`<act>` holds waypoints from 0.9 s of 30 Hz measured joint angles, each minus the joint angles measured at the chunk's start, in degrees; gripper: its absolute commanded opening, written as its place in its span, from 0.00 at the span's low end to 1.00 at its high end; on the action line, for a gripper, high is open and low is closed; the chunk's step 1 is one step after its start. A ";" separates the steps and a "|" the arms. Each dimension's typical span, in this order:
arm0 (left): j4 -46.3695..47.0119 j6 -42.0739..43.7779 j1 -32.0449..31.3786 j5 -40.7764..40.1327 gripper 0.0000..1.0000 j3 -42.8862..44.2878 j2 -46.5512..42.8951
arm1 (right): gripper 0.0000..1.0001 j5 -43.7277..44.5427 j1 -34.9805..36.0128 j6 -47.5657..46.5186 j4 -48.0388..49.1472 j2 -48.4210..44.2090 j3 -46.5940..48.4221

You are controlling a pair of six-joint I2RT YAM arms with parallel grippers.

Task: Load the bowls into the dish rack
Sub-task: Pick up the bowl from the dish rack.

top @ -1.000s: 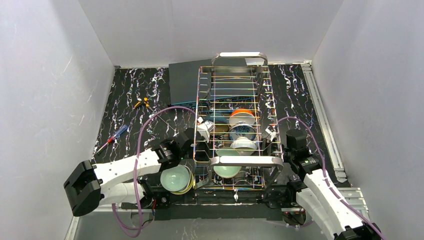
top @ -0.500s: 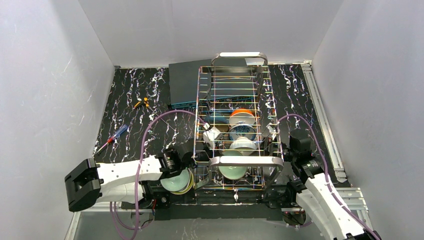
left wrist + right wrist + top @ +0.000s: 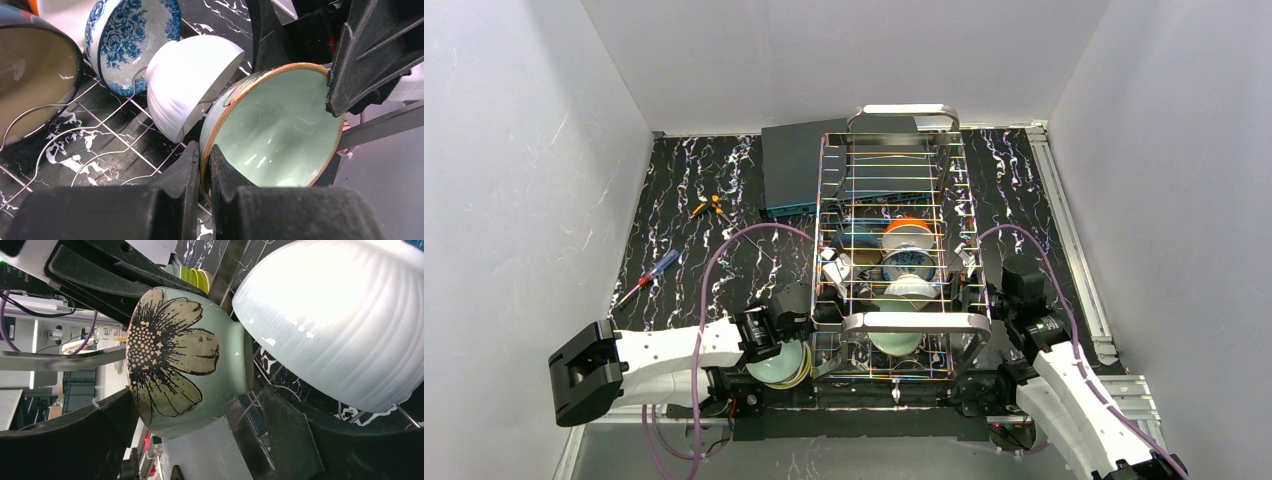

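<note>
The dish rack (image 3: 904, 190) stands mid-table. In it stand a white and orange-brown bowl (image 3: 907, 232), a blue-patterned bowl (image 3: 135, 45), a white ribbed bowl (image 3: 190, 80) and, on edge at the near end, a pale green bowl (image 3: 275, 125) with a flower on its outside (image 3: 185, 360). My left gripper (image 3: 205, 150) is shut on that bowl's copper rim. The right gripper (image 3: 200, 440) is open, a finger on either side of the same bowl and slightly apart from it. Left of the rack, a pale green bowl lies on lime-yellow bowls (image 3: 776, 362).
A beige-lined bowl (image 3: 35, 85) leans at the rack's left side. The rack's thick near handle (image 3: 914, 322) crosses above the held bowl. A dark-teal box (image 3: 799, 160) lies at the back left, with pliers (image 3: 709, 207) and a screwdriver (image 3: 649, 275) on the left.
The right gripper's jaws have spread wider around the pale green bowl. My left arm has shifted slightly towards the rack's near end, still pinching the rim.
</note>
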 measured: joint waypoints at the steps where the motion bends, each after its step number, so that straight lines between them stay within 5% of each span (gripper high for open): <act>1: 0.33 -0.07 0.00 0.15 0.00 0.00 0.00 | 0.97 -0.04 0.00 0.00 0.20 0.02 0.13; 16: 3.06 -0.28 -1.16 1.40 0.00 2.32 3.19 | 0.97 -2.38 0.00 2.73 4.17 0.02 0.20; 21: 3.21 0.42 -2.10 0.15 0.00 3.02 4.35 | 0.80 -2.84 0.00 2.99 4.44 0.00 0.20; 27: 3.21 1.14 -2.78 -1.70 0.00 3.10 4.85 | 0.32 -2.82 0.00 0.92 3.28 0.00 0.22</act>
